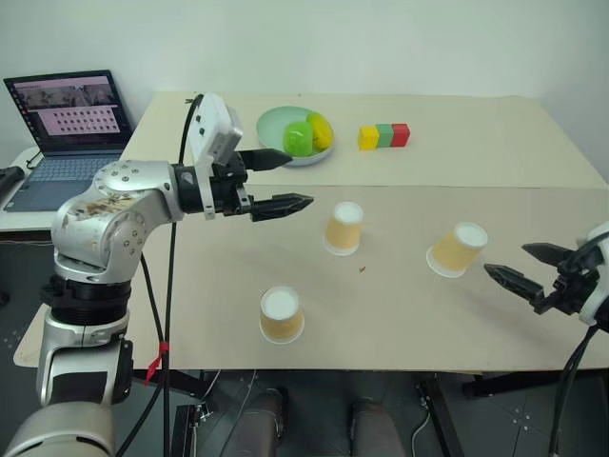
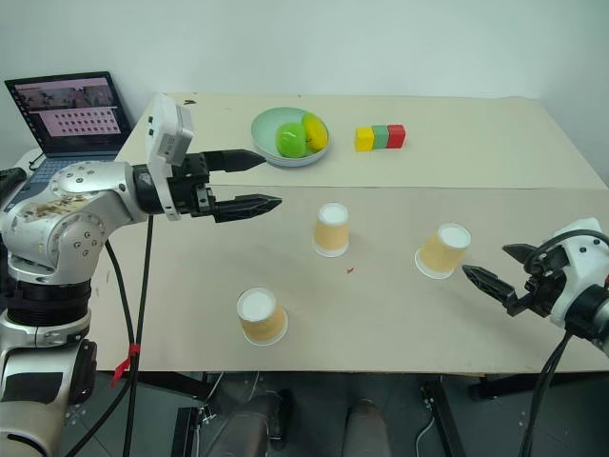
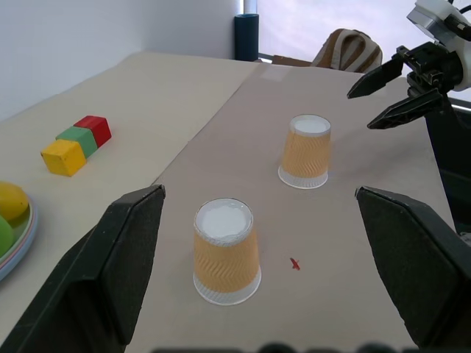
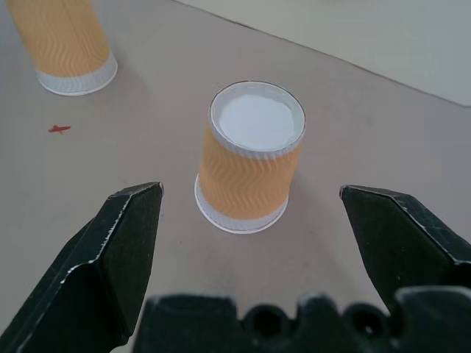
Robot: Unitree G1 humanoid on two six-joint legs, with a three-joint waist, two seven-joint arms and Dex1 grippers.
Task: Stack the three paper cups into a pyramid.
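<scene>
Three tan-orange paper cups stand upside down and apart on the beige mat: a middle cup [image 1: 343,228], a right cup [image 1: 458,249] and a near cup [image 1: 282,314]. No pyramid stands. My left gripper [image 1: 290,181] is open, held level above the table to the left of the middle cup, its fingers pointing right at it; its wrist view frames that cup [image 3: 226,251] with the right cup [image 3: 305,151] behind. My right gripper [image 1: 521,268] is open at the right edge, fingers aimed at the right cup [image 4: 250,157], a short gap away.
A pale green bowl [image 1: 276,126] holding green and yellow fruit sits at the back. A row of yellow, green and red blocks [image 1: 383,136] lies to its right. An open laptop [image 1: 63,133] stands on a side table at the left. A small red mark [image 1: 362,269] is on the mat.
</scene>
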